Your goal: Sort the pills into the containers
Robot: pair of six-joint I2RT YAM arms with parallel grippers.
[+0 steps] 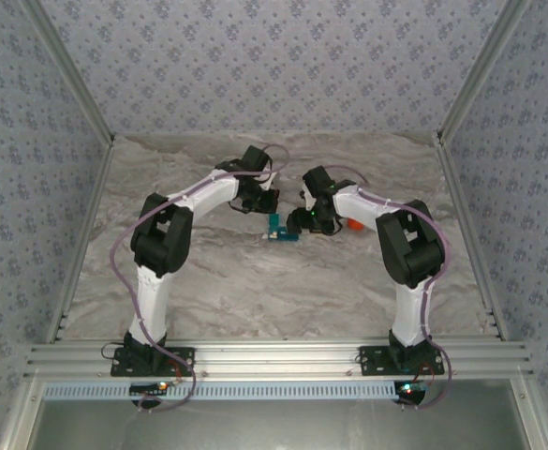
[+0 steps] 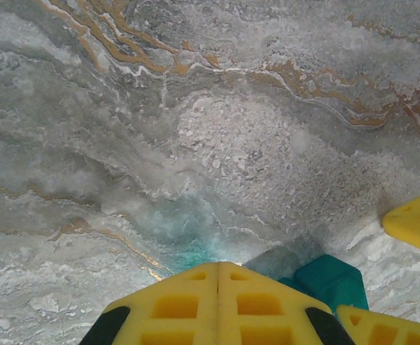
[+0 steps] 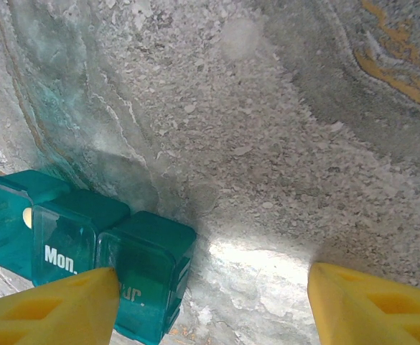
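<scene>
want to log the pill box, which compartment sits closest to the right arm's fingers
The end compartment of the teal box, its lid lettering ending in "ur.", next to the one marked Mon.; one yellow finger overlaps its corner.

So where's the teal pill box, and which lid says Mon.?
teal pill box (image 1: 281,234), top external view, on its teal body between the two arms.
Mon. lid (image 3: 70,230), right wrist view, on the lid just above the lettering.

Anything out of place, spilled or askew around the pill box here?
Nothing looks spilled or damaged. On the box, the compartment at the left edge of the right wrist view is open, with a pale spot inside, perhaps a pill; the two next to it are shut.
</scene>
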